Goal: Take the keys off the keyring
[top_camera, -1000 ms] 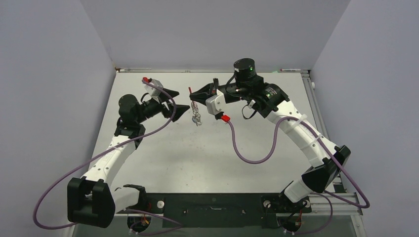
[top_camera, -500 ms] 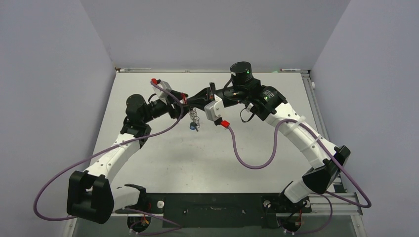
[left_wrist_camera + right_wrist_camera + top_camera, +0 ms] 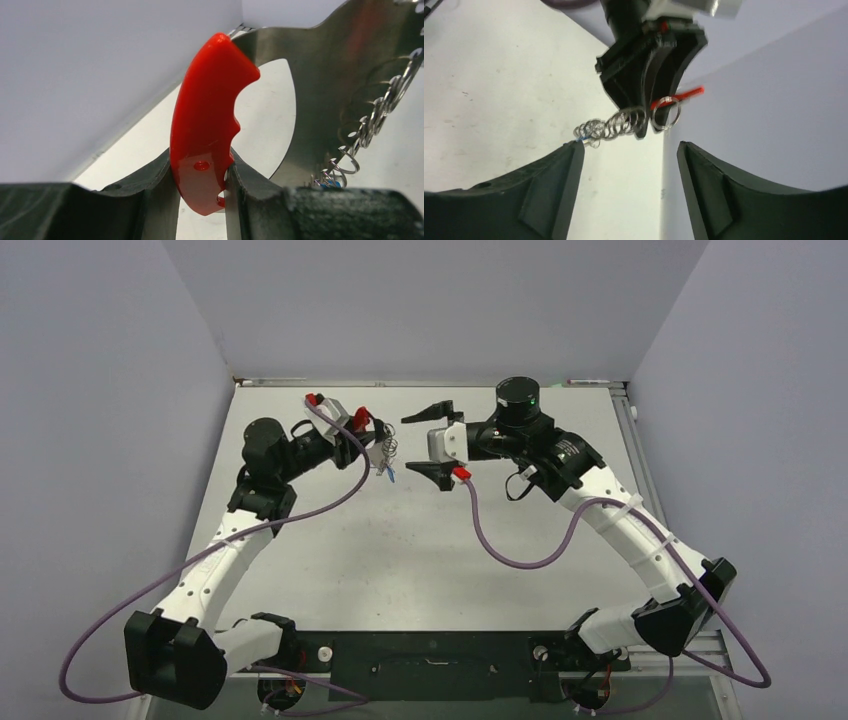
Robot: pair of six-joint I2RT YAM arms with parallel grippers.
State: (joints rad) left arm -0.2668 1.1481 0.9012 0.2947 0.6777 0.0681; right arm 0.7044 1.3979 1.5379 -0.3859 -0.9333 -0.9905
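L gripper (image 3: pixel 365 432) now clamps the red keyring (image 3: pixel 207 115) near its lower end, above the table (image 3: pixel 400 570); 1 s ago it stood wide, just approaching. R gripper (image 3: pixel 410 443) has let go: jaws wide, backed off rightward. Wire loops (image 3: pixel 624 120) and keys (image 3: pixel 585 134) dangle from keyring.

We find the right gripper (image 3: pixel 409 443) with its jaws spread and nothing between them. The way ahead of it is free only as far as the wire loops (image 3: pixel 616 123), which hang directly before its fingertips. Just behind the loops the left gripper (image 3: pixel 368 435) bars the path, clamped on the red keyring (image 3: pixel 205 125). The keys (image 3: pixel 386 473) dangle beneath the loops. Below and nearward of both pincers we note bare table (image 3: pixel 400 560), crossed only by both arms' purple cables (image 3: pixel 500 558). The back wall (image 3: pixel 400 310) stands near, beyond the left pincer.
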